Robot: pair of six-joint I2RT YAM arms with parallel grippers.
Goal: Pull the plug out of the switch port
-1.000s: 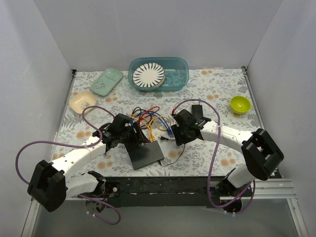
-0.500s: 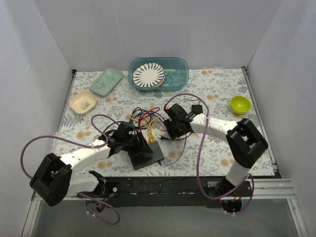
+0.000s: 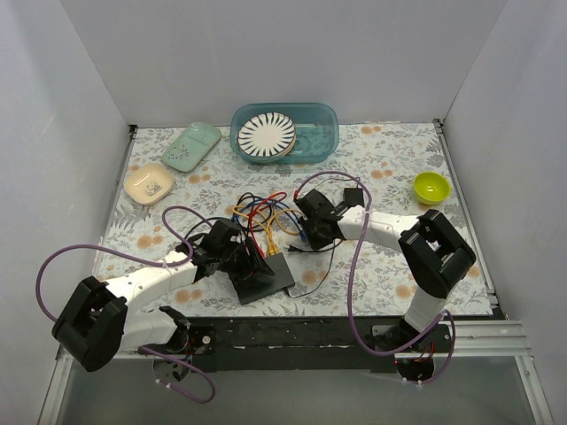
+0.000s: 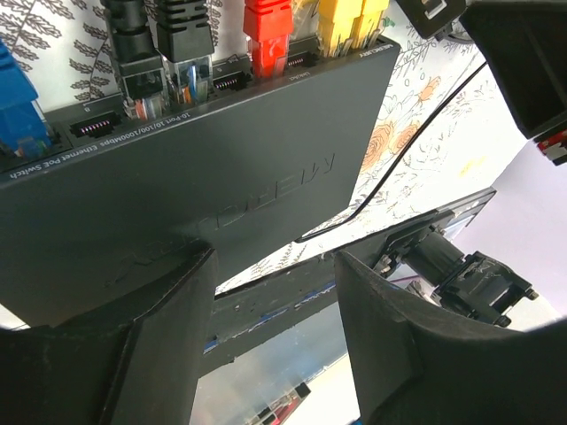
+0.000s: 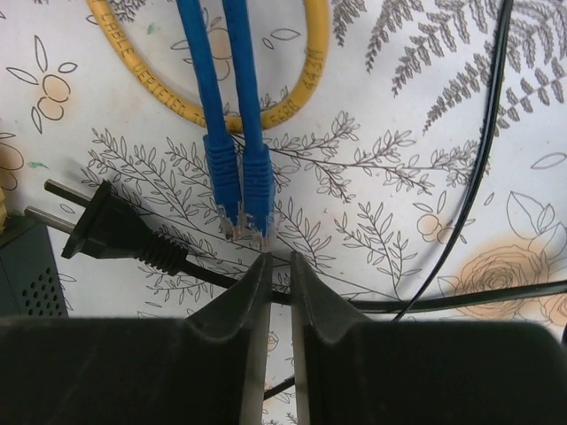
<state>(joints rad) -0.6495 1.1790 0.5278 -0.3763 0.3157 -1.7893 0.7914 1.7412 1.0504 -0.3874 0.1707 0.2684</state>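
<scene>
The black network switch (image 4: pixel 221 168) lies near the table's front (image 3: pixel 264 276). Along its port row sit a blue plug (image 4: pixel 18 111), two black plugs (image 4: pixel 182 44), a red plug (image 4: pixel 267 35) and yellow plugs (image 4: pixel 341 22). My left gripper (image 4: pixel 275 266) is open above the switch, its fingers wide apart. My right gripper (image 5: pixel 277 257) is shut with nothing between its fingers, low over the cloth (image 3: pixel 306 235). Just beyond its tips lie two loose blue plugs (image 5: pixel 241 190) on blue cables.
A black power plug (image 5: pixel 106 230) and its cord lie left of the right fingers, near a yellow cable loop (image 5: pixel 310 71). A teal basin (image 3: pixel 323 133) holding a striped plate (image 3: pixel 266 135) stands at the back. A green dish (image 3: pixel 190 146), peach dish (image 3: pixel 148 183) and green bowl (image 3: pixel 431 187) sit around.
My right gripper has swung left and slightly back toward the cable bundle. My left gripper has dropped nearer over the switch, then barely moved.
</scene>
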